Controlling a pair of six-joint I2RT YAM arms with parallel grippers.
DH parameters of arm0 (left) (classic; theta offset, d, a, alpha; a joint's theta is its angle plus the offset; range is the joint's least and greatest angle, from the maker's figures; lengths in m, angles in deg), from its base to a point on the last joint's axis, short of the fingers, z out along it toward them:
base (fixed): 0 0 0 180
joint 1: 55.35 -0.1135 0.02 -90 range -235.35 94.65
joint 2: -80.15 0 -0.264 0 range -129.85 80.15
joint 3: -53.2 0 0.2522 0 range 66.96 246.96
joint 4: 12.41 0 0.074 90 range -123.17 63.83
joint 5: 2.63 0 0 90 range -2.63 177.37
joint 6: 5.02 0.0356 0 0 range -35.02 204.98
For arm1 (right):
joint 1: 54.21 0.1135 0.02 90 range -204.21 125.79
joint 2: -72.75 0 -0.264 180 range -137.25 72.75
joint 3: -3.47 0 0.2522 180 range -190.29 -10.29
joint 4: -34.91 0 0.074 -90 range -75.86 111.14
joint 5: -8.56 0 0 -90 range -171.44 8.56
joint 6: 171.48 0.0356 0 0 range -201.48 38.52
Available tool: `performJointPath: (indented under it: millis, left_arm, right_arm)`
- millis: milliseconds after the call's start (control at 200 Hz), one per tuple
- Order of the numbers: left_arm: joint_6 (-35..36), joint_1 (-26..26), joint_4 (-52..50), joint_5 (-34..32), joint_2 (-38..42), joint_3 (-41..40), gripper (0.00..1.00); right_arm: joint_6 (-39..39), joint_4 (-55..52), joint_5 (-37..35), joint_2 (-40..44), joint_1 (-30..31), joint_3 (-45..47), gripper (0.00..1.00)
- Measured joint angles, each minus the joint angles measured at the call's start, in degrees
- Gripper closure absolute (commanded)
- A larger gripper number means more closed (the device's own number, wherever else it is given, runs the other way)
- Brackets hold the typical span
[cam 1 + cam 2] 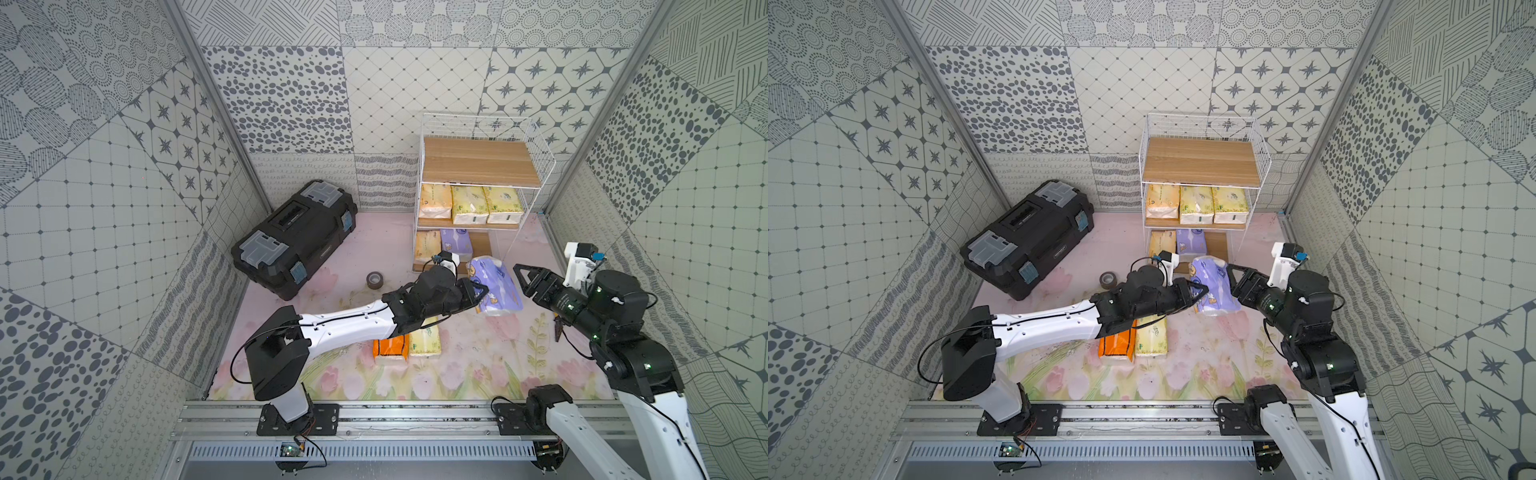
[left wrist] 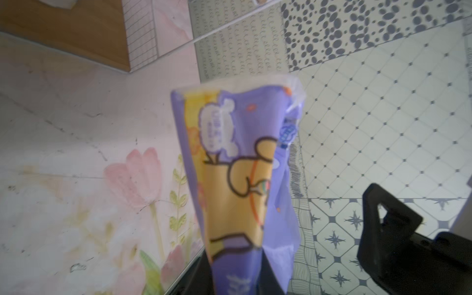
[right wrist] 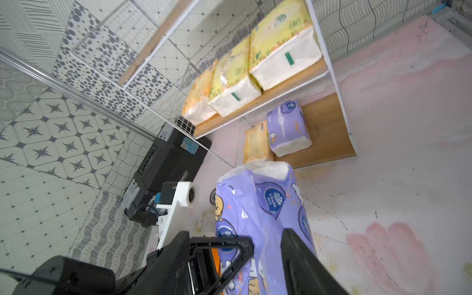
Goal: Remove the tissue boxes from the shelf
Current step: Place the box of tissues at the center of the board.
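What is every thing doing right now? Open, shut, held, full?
Left hand: shut on the purple pack.
Right hand: open, holding nothing.
Shelf: top board bare, lower two stocked.
Toolbox: lid shut.
Orange pack: off the shelf, lying flat.
Yellow-green pack: flat beside it.

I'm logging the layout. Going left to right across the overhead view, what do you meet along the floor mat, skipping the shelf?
In order: black toolbox → orange tissue pack → pale yellow tissue pack → purple tissue pack → right gripper.
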Motion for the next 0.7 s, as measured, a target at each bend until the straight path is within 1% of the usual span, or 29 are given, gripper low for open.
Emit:
performJointPath:
  millis: [75, 190, 315, 380, 475, 555, 595, 650, 701]
  left_arm:
    - [-0.13, 1.97, -0.85, -1.16, -0.81, -3.26, 0.93]
    - [-0.22, 4.31, -1.46, -2.49, -3.04, -5.62, 0.92]
    - [-0.57, 5.16, -1.6, -3.52, -6.05, -6.38, 0.88]
    - [-0.55, 5.35, -1.62, -4.13, -7.5, -6.27, 0.84]
    - [-0.33, 5.53, -2.27, -5.35, -9.29, -5.73, 0.8]
    - [-0.15, 5.57, -3.06, -6.49, -10.05, -5.53, 0.7]
    - [-0.13, 5.57, -3.58, -7.06, -10.25, -5.49, 0.61]
    - [0.13, 5.57, -4.42, -7.98, -10.32, -5.44, 0.46]
    - [-0.09, 5.6, -4.96, -8.81, -10.21, -5.44, 0.38]
  right_arm:
    - [0.68, -0.11, 0.59, 0.17, 0.0, 3.52, 0.4]
    - [2.23, 0.79, 1.27, 0.04, 0.0, 9.79, 0.41]
    - [4.26, 2.99, 3.39, -2.05, 0.0, 16.33, 0.45]
    - [5.2, 4.79, 4.68, -3.67, 0.0, 19.08, 0.46]
    - [6.45, 7.37, 5.9, -5.62, 0.0, 22.14, 0.46]
    - [7.19, 9.79, 6.4, -6.69, 0.0, 24.13, 0.46]
    - [7.52, 10.88, 6.71, -7.56, 0.0, 24.79, 0.46]
    - [7.74, 12.72, 7.06, -9.14, 0.0, 25.59, 0.46]
    - [7.91, 14.16, 7.26, -10.51, 0.0, 26.23, 0.44]
